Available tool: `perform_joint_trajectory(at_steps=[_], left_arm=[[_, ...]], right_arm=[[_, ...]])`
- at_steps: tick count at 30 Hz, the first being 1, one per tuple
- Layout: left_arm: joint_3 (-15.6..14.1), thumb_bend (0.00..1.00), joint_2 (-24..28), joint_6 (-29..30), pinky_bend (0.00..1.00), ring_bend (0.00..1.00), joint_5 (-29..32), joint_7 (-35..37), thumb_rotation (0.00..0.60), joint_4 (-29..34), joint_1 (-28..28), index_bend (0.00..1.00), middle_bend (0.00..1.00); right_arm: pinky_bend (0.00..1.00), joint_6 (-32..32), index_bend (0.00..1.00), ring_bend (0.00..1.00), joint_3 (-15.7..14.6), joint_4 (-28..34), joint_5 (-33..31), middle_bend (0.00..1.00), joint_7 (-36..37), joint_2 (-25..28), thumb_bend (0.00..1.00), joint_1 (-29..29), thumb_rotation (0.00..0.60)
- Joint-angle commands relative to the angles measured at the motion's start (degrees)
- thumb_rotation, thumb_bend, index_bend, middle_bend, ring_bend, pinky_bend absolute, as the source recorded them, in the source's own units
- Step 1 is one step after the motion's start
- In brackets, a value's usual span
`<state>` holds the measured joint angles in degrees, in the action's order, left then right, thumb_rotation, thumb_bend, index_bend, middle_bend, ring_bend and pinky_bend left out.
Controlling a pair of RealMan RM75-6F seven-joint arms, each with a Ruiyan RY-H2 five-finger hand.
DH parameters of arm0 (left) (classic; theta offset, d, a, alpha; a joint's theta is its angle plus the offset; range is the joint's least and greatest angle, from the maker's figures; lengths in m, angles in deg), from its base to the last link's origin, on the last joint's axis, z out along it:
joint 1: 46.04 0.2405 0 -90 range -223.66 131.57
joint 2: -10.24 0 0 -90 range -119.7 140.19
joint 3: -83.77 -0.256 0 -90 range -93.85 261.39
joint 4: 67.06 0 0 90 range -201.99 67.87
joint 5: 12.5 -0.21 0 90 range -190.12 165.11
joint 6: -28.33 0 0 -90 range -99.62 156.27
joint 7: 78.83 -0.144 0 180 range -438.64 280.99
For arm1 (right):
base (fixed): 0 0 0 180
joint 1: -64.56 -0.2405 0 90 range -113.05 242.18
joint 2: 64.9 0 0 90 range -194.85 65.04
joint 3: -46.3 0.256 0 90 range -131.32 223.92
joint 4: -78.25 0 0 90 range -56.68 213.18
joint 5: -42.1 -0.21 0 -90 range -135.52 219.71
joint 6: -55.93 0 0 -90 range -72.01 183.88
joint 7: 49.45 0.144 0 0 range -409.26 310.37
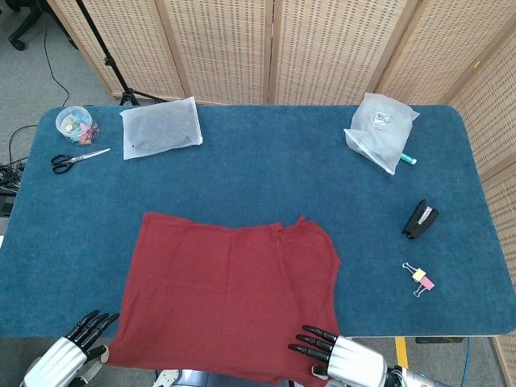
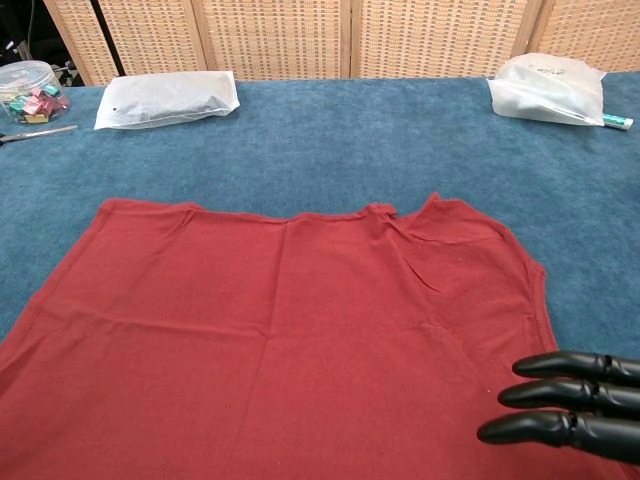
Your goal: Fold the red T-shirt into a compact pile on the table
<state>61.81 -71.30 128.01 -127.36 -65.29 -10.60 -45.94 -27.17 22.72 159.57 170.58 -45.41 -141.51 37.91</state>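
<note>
Presently the red T-shirt (image 1: 230, 294) lies spread flat on the blue bench (image 1: 266, 173), its near hem hanging over the front edge. At that hem's corners sit both hands: the left robot hand (image 1: 71, 351) just beside the shirt's left corner, the right robot hand (image 1: 339, 356) with dark fingers (image 2: 560, 395) stretched over the cloth. Whether either one pinches fabric I cannot tell. Scissors (image 1: 77, 159) and a stapler (image 1: 420, 219) lie well apart from the shirt.
</note>
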Motion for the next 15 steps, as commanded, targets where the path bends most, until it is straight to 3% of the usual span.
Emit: perform_joint_trajectory(at_steps=[1, 8, 15], left_arm=[[0.7, 0.58, 0.1, 0.1, 0.0, 0.0, 0.2, -0.2, 0.6, 0.9, -0.1, 0.73, 0.0], [4.5, 0.58, 1.0, -0.2, 0.0, 0.0, 2.5, -0.1, 0.6, 6.1, -2.2, 0.73, 0.0], [11.8, 0.58, 6.2, -8.0, 0.0, 0.0, 8.5, -7.8, 0.6, 21.1, -8.3, 0.74, 0.0]], right_arm=[[0.0, -0.1, 0.67, 0.0, 0.5, -0.1, -0.5, 0.08, 0.2, 0.1, 0.57, 0.1, 0.6], [0.0, -0.3, 0.67, 0.0, 3.5, 0.7, -3.9, 0.08, 2.2, 1.2, 0.57, -0.7, 0.6], [0.0, 3.2, 0.67, 0.0, 10.7, 5.5, -14.2, 0.08, 6.9, 4.6, 0.57, -3.9, 0.6]])
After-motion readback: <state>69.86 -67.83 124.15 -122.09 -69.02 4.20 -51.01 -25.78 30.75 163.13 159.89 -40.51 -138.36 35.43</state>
